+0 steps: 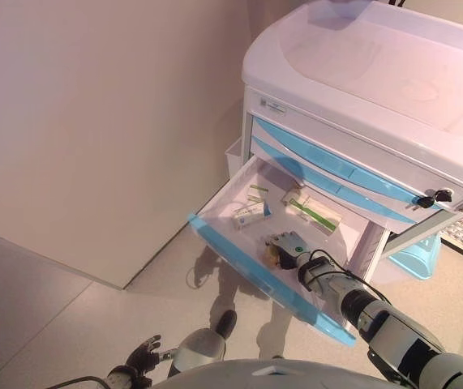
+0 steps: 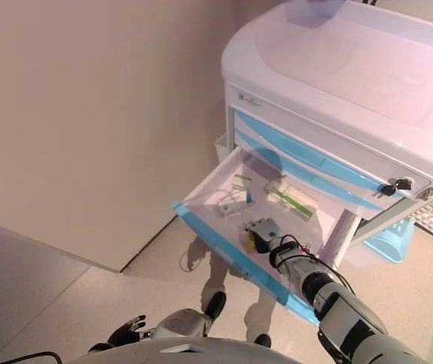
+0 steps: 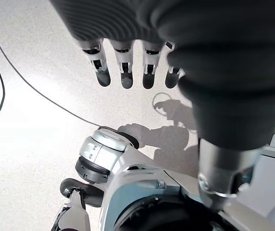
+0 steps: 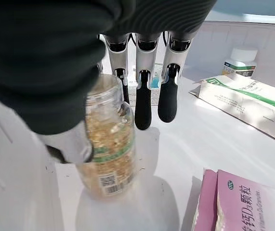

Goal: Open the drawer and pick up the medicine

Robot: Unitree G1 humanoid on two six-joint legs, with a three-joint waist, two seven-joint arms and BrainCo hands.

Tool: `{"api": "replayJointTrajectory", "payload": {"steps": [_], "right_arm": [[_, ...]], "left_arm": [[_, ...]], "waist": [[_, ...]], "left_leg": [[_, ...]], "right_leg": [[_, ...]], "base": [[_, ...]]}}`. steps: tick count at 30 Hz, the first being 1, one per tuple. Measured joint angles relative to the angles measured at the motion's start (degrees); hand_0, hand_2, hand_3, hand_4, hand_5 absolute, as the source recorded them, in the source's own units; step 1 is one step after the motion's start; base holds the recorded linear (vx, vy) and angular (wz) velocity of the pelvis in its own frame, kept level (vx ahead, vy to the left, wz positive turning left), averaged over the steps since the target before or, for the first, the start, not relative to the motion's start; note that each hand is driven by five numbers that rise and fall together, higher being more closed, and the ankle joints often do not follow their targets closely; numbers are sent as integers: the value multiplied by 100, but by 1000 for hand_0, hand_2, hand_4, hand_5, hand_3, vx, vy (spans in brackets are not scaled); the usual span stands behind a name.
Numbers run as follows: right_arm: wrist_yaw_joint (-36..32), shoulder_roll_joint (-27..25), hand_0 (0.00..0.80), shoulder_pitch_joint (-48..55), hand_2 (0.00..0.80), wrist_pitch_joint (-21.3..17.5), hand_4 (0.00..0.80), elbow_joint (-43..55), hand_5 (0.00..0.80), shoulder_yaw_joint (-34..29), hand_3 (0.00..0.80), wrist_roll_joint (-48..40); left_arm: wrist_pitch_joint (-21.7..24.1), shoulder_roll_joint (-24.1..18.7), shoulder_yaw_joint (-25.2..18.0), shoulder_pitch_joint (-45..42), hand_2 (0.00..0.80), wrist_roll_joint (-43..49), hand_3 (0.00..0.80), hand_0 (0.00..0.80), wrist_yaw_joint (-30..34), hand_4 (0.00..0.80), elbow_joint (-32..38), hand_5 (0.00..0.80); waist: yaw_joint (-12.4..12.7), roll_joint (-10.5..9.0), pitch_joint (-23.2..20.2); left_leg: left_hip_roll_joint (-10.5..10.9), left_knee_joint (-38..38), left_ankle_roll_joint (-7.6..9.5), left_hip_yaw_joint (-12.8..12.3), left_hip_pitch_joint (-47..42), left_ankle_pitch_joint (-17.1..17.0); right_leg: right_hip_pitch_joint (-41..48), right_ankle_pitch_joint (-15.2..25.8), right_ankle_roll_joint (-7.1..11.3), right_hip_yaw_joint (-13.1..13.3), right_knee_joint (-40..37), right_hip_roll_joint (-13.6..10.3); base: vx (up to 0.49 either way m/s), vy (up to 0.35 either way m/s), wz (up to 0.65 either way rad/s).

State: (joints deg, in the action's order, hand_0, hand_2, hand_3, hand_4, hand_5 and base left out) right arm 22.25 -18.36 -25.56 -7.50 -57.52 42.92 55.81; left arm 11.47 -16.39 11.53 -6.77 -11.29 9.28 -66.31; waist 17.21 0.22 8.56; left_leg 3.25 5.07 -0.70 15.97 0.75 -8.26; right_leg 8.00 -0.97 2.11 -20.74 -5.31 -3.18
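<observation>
The cart's lower drawer (image 1: 239, 247), white with a blue front, stands pulled out. Inside lie a white-and-green box (image 1: 316, 212), a small white-and-blue box (image 1: 249, 214), a white bottle (image 4: 243, 61) and a pink box (image 4: 243, 202). My right hand (image 1: 289, 245) is down in the drawer. A clear bottle of yellow capsules (image 4: 109, 144) stands between its thumb and its fingers (image 4: 143, 96), which hang straight; the thumb lies against the bottle's side. My left hand (image 1: 143, 354) hangs low above the floor, fingers (image 3: 123, 67) relaxed and empty.
The white cart top (image 1: 377, 73) overhangs two closed blue-handled drawers (image 1: 328, 162), with a key (image 1: 434, 197) in the lock at the right. A light blue bin (image 1: 417, 259) hangs on the cart's side. A plain wall (image 1: 93, 121) stands to the left.
</observation>
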Motion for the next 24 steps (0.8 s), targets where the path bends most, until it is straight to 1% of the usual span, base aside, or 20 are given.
{"api": "replayJointTrajectory", "payload": {"steps": [12, 15, 18, 20, 21, 22, 23, 24], "right_arm": [[-34, -3, 800, -1, 800, -12, 800, 33, 800, -44, 800, 0], [-196, -110, 800, -3, 800, -29, 800, 300, 800, -43, 800, 1], [-568, -455, 800, -3, 800, -98, 800, 1121, 800, -43, 800, -19], [-1098, -897, 800, -1, 800, -107, 800, 2174, 800, -67, 800, -289], [-1417, -1186, 800, 34, 800, -113, 800, 2858, 800, -204, 800, -540], [-1612, -1390, 800, 21, 800, -152, 800, 3291, 800, -305, 800, -776], [-1871, -1605, 800, 8, 800, -162, 800, 3745, 800, -529, 800, -1068], [-1990, -1707, 800, -23, 800, -156, 800, 3934, 800, -686, 800, -1231]], "left_arm": [[-1, -8, 0, 1, 0, -1, 0, 0, -1, 0, 9, 0], [-5, -23, -5, 2, 0, -1, 0, 0, 0, 0, 38, 0], [-21, -62, -19, -4, 0, 0, 0, 0, 3, 0, 111, 0], [-47, -123, -90, -41, 0, 0, 0, 0, 6, 0, 239, 0], [-70, -140, -173, -37, 0, -1, 0, 0, 8, 0, 280, 0], [-123, -143, -243, -58, 0, -1, 0, 0, 6, 0, 320, 0], [-154, -172, -264, -61, 0, -1, 0, 0, 10, 0, 342, 0], [-159, -197, -263, -64, 0, -1, 0, 0, 9, 0, 365, 0]], "waist": [[-6, -20, 14], [-23, -46, 60], [-63, -95, 145], [-168, -158, 191], [-231, -197, 211], [-260, -205, 219], [-343, -247, 218], [-372, -266, 217]], "left_leg": [[-1, 0, 1, -10, 7, 0], [-4, 0, 1, -35, 11, 0], [-11, 0, 2, -92, 14, 0], [-16, 0, 7, -160, 12, 3], [-20, 0, 13, -196, 5, 8], [-23, 0, 15, -224, 3, 9], [-26, 0, 27, -294, -13, 16], [-25, 0, 36, -313, -24, 15]], "right_leg": [[-16, 0, 1, 10, 0, 0], [-40, 0, 1, 39, 1, 0], [-64, 2, 3, 112, 2, 0], [-72, 4, 3, 143, 3, -3], [-100, 4, 3, 197, 9, -4], [-103, 4, 2, 276, 27, -6], [-112, 6, 2, 334, 35, -11], [-107, 9, 1, 369, 31, -15]], "base": [[0, 0, 0], [-27, -3, -5], [-35, -5, -11], [-34, 0, -8], [-25, 8, -13], [-15, 16, -21], [-11, 21, -23], [-13, 29, -22]]}}
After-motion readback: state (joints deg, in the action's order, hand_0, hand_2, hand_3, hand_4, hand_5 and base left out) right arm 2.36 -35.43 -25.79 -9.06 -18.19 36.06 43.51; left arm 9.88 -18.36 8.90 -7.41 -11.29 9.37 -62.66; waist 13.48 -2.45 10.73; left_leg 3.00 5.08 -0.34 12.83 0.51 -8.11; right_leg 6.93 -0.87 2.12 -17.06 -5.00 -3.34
